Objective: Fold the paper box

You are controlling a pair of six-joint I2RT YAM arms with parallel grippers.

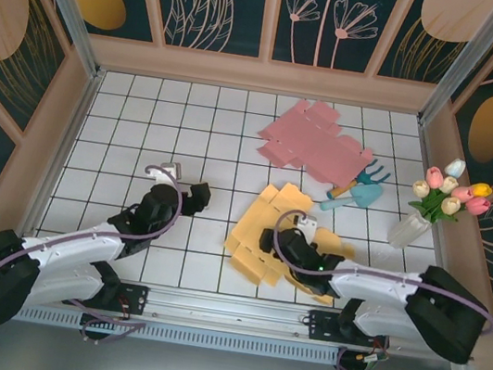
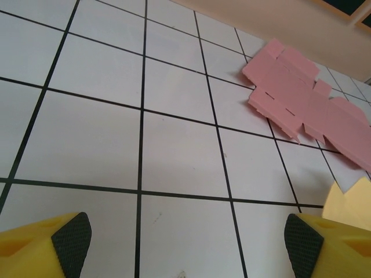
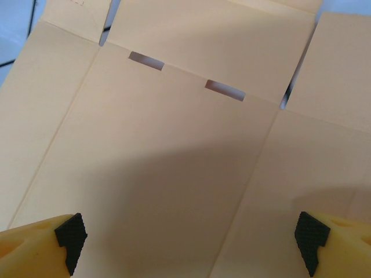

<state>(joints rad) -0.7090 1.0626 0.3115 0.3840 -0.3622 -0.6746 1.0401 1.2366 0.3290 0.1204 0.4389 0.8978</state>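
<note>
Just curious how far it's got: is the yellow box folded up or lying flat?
Flat. The yellow box lies spread on the table; up close it sits all in one plane, creases unbent, no walls raised.

Both arms are the same build, as I see them from the console. The left arm (image 1: 76, 252) and right arm (image 1: 381, 286) have white link shells between bulky black joint housings, and a lilac cable (image 1: 291, 213) loops along each. The base brackets (image 1: 121, 295) are black. The left gripper (image 2: 188, 246) and right gripper (image 3: 190, 243) have yellow fingers (image 2: 29, 249) with black, finely textured pads (image 3: 310, 243).
</note>
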